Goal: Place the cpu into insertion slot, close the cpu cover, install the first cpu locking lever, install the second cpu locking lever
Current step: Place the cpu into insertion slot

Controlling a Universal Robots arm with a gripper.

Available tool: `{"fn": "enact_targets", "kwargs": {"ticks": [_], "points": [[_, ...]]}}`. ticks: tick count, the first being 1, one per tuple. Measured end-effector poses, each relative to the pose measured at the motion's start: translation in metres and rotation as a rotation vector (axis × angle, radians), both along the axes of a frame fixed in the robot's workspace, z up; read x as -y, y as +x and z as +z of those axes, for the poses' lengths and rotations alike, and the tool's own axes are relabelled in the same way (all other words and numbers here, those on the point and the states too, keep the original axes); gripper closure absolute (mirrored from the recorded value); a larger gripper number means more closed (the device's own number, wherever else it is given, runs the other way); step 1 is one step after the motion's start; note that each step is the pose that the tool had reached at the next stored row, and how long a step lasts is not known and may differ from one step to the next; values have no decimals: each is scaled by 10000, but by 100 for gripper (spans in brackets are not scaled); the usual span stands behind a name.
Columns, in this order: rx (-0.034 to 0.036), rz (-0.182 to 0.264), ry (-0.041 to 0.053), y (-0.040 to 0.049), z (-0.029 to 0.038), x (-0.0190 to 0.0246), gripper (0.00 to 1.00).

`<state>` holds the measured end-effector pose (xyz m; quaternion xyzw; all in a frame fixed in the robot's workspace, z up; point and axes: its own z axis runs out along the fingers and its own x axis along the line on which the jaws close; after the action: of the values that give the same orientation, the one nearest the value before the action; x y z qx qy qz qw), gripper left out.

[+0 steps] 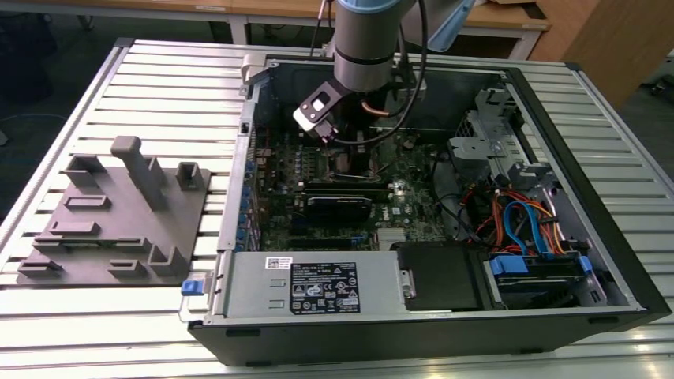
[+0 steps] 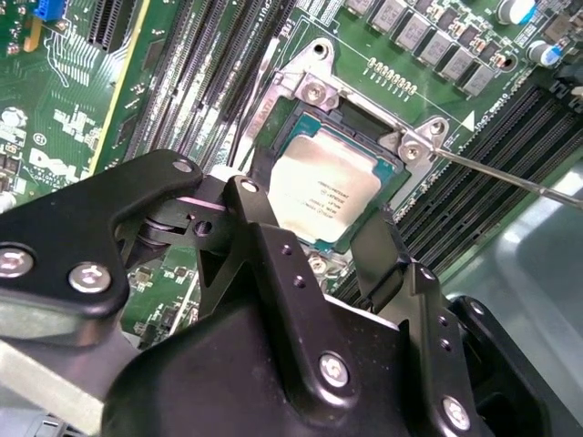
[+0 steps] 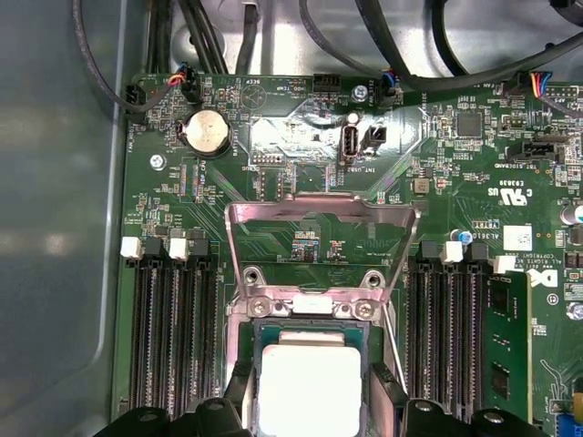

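The cpu point(image 2: 323, 187) is a square chip with a dull silver top, lying level in the insertion slot point(image 2: 314, 91) on the green board. My gripper point(image 2: 319, 218) reaches down over it with one black finger point(image 2: 260, 232) by each of two opposite sides, open above the chip. In the first wrist view the cpu point(image 3: 310, 382) sits between the gripper point(image 3: 310, 401) fingers. There the cpu cover point(image 3: 319, 214) stands swung up behind the insertion slot point(image 3: 305, 308). A thin metal locking lever point(image 2: 510, 177) sticks out free beside the socket. In the exterior view the gripper point(image 1: 353, 154) is inside the computer case.
Long black memory slots point(image 3: 168, 337) flank the socket, with a green module point(image 3: 506, 337) in one. Cables point(image 1: 526, 221) and drive bays fill the exterior view's right of the case. A grey power supply point(image 1: 305, 288) sits in front. A grey fixture block point(image 1: 116, 213) lies on the table point(image 1: 147, 95).
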<state>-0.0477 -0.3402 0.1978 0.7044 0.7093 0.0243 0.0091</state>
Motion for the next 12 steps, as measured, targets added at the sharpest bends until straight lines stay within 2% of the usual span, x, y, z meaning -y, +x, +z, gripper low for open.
{"fn": "enact_targets", "kwargs": {"ticks": [12], "points": [[-14,0,0,0,111,0,39]]}}
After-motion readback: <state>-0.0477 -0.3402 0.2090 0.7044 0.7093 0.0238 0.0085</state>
